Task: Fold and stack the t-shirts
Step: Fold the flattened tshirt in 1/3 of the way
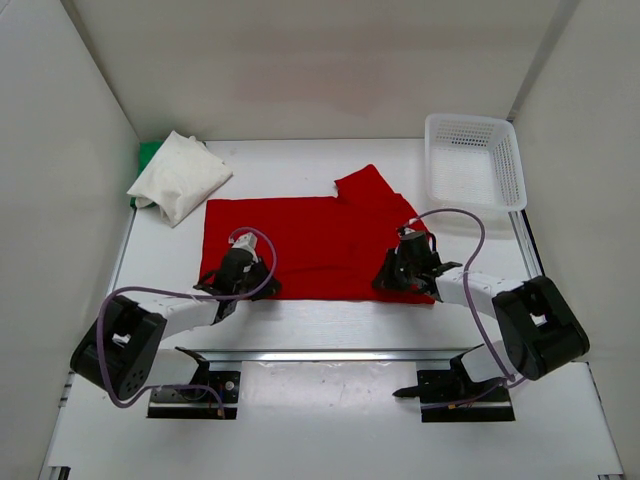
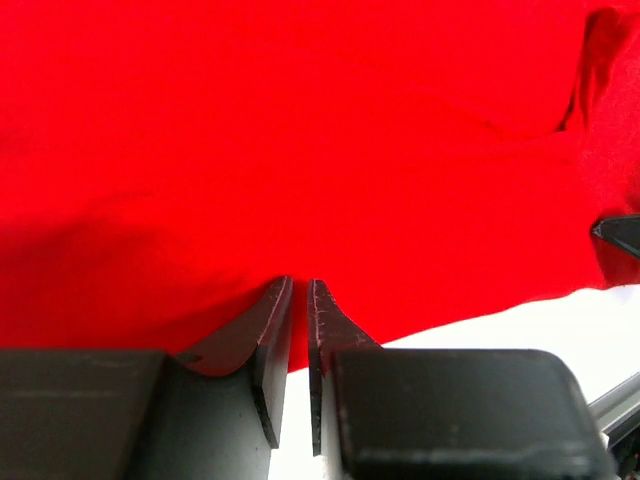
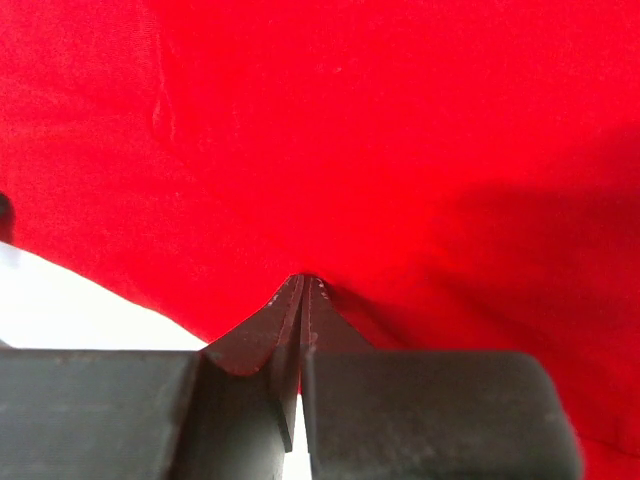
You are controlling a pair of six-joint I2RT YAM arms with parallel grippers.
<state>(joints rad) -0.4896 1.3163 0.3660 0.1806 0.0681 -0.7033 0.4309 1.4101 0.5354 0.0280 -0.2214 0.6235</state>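
Top external, mesh basket (image 1: pixel 470 160) far right, red t-shirt (image 1: pixel 310 250) spread outside it

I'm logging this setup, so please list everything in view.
red shirt: one, red, spread flat mid-table
white shirt: one, white, folded, far left corner
green shirt: one, green, mostly hidden under the white shirt
basket: one, white mesh, far right corner
table: one, white, under everything
left gripper: one, black, pinching the red shirt's near edge
right gripper: one, black, shut on the same edge
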